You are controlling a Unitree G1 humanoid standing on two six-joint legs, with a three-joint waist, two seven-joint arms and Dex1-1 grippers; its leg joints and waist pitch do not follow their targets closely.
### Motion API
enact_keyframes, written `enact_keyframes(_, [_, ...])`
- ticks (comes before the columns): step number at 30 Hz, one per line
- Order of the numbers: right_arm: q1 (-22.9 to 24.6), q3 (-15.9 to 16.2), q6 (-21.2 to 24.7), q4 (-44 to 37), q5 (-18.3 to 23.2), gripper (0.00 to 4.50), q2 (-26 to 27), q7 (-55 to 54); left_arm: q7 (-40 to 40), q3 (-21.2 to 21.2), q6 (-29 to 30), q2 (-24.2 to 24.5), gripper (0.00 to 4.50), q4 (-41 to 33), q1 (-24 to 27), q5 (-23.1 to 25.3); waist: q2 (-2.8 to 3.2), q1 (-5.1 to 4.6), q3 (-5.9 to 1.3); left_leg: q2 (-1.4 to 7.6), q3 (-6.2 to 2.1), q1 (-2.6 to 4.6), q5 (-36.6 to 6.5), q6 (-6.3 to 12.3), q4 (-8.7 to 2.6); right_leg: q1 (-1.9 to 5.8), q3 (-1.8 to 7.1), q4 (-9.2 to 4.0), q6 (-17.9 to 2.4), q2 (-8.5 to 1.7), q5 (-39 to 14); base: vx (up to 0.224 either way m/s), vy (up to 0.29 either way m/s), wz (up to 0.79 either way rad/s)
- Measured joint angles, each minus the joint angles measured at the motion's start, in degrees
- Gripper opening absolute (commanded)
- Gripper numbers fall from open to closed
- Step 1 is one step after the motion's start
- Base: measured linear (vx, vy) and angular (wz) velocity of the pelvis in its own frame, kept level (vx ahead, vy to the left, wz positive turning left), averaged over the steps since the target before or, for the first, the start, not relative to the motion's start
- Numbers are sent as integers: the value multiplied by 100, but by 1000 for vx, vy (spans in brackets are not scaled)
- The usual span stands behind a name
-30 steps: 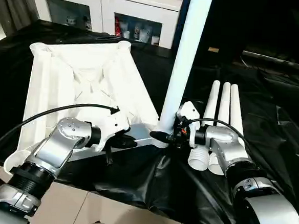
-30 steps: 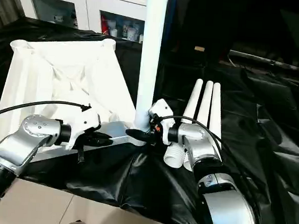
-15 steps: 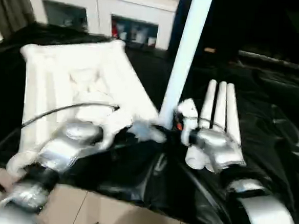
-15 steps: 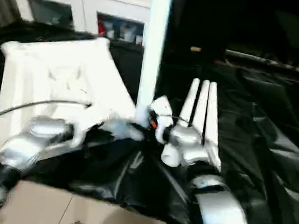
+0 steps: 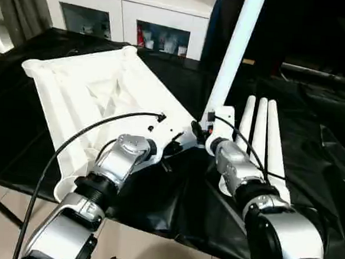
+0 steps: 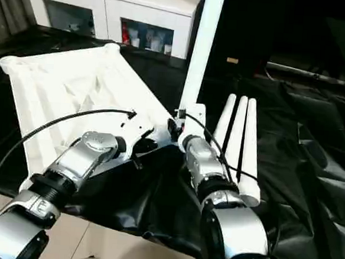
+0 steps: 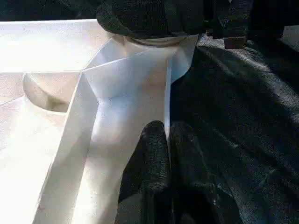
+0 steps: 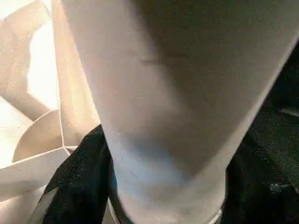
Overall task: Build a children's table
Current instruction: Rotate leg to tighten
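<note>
Your left gripper (image 7: 161, 154) pinches the top's (image 5: 92, 94) near rim to steady it while your right gripper (image 8: 140, 205) clasps the upright leg (image 5: 234, 51) at the corner socket; spare legs (image 5: 258, 135) lie alongside

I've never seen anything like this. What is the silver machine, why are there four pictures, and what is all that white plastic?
You are looking down through the eyes of a humanoid robot: the two wide pictures come from a pair of cameras on its head, so they show almost the same scene. The silver tubes are its forearms. The two close-up pictures come from a small camera on each wrist.

On the black sheet lies a white table top, upside down, so you see its ribs. The left claw pinches the thin side wall of that top to steady it. The right claw grips a long white leg that stands up from the top's near corner socket, leaning a little. Three spare legs lie side by side to the right. Behind stands a white cabinet with glass doors.
</note>
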Motion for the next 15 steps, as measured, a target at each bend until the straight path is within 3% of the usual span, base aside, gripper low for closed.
enact_keyframes(1, [-1, -4, -47, 11, 0, 343, 2, 24, -12, 0, -8, 18, 0, -22, 10, -2, 0, -5, 0, 0, 0, -2, 0, 0, -2, -3, 0, -1, 0, 0, 0, 0, 0, 0])
enact_keyframes(4, [2, -66, -179, 36, 29, 346, 41, 410, -54, 6, -104, 182, 0, -147, 105, 16, 0, -44, 0, 0, 1, -8, 0, 0, -16, -14, 0, 0, 0, 3, 0, 0, 0, 0])
enact_keyframes(6, [20, -63, -223, 44, 48, 383, 86, 741, -61, 109, -150, 338, 0, -193, 155, 19, -3, -106, 2, 3, -7, -33, 0, 0, -19, -29, -2, 3, -5, 12, 3, 0, 0, 0])
enact_keyframes(8, [39, -29, -264, 39, 56, 389, 23, 1208, -235, 138, -185, 512, 0, -461, 331, 17, -3, -152, 2, 4, -8, -38, 0, -1, -26, -40, -1, 3, -5, 15, 1, 0, 0, 0])
enact_keyframes(15, [361, 533, -424, -309, -119, 394, -540, 3017, -1050, 135, -360, 1050, 0, -1135, 765, -157, -1, -117, 3, 4, -4, -44, 2, 3, -5, -50, 3, 2, -33, 12, -3, 0, 0, 0])
